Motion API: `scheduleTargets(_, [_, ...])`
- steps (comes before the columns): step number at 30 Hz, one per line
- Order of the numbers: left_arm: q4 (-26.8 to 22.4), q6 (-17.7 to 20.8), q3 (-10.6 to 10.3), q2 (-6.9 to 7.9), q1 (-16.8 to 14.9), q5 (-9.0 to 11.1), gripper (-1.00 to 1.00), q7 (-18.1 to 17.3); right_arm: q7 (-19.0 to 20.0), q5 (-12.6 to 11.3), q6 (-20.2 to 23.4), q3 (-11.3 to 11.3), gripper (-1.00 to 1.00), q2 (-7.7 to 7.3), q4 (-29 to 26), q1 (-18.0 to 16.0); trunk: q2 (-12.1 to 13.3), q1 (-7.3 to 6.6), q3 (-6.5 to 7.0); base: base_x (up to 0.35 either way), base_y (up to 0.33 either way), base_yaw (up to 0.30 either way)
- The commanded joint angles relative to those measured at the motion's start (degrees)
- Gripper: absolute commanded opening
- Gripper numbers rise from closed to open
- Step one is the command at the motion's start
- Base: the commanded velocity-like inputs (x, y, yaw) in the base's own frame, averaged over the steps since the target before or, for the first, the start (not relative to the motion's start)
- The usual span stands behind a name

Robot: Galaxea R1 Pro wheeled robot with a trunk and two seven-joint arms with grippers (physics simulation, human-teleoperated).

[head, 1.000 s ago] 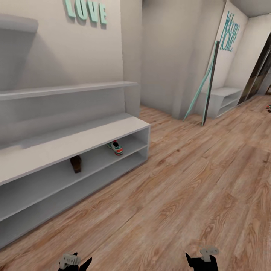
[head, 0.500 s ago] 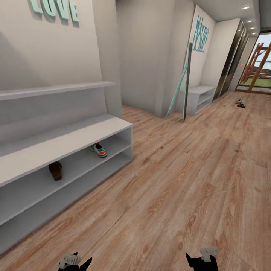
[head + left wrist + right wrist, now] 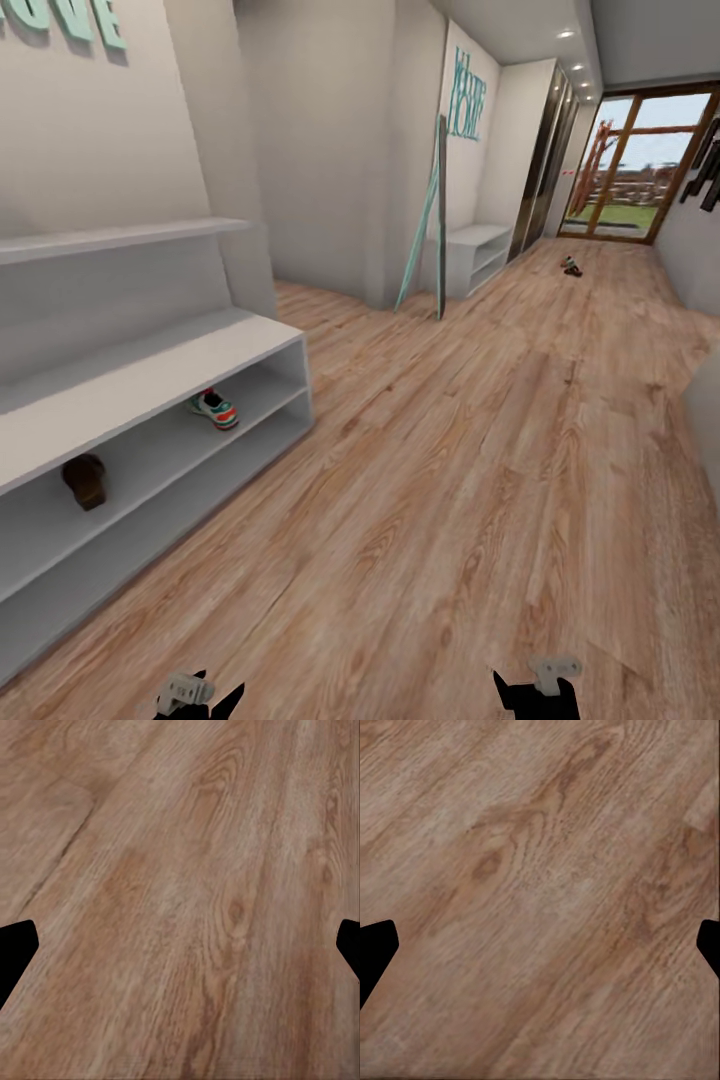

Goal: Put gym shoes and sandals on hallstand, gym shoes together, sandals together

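The hallstand [image 3: 150, 375] stands along the left wall of the corridor. One gym shoe [image 3: 215, 408] and one brown sandal [image 3: 85, 480] sit apart on its upper open tier. Far down the corridor floor [image 3: 480, 480] lie two small shapes [image 3: 571, 267], one dark brown and one lighter, too small to name for sure. My left gripper [image 3: 200, 695] and right gripper [image 3: 532, 690] hang low at the near edge of the head view. In the wrist views the left gripper [image 3: 180, 945] and right gripper [image 3: 540, 945] are open over bare planks, holding nothing.
A plain low grey bench [image 3: 478, 252] stands at the far left wall, with a tall dark panel and teal pole [image 3: 437, 230] leaning beside it. A glass door [image 3: 625, 170] closes the far end. A grey wall [image 3: 705, 400] edges the right side.
The head view has swung to the right, so the hallstand slid leftward in the picture and the far glass door came into sight. Both grippers keep their place and stay open.
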Motion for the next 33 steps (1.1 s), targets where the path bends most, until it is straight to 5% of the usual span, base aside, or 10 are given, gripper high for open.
scheduleTargets(1, [0.0, -0.1, 0.3, -0.01, 0.0, 0.0, 1.00, -0.4, 0.2, 0.5, -0.2, -0.5, 1.00, 0.01, 0.1, -0.1, 0.0, -0.01, -0.05, 0.048, 0.000, -0.300])
scheduleTargets(33, [0.0, 0.0, 0.4, -0.01, 0.0, 0.0, 1.00, 0.7, 0.2, 0.5, -0.2, -0.5, 1.00, 0.00, 0.1, -0.1, 0.0, -0.01, -0.05, 0.283, 0.000, -0.300])
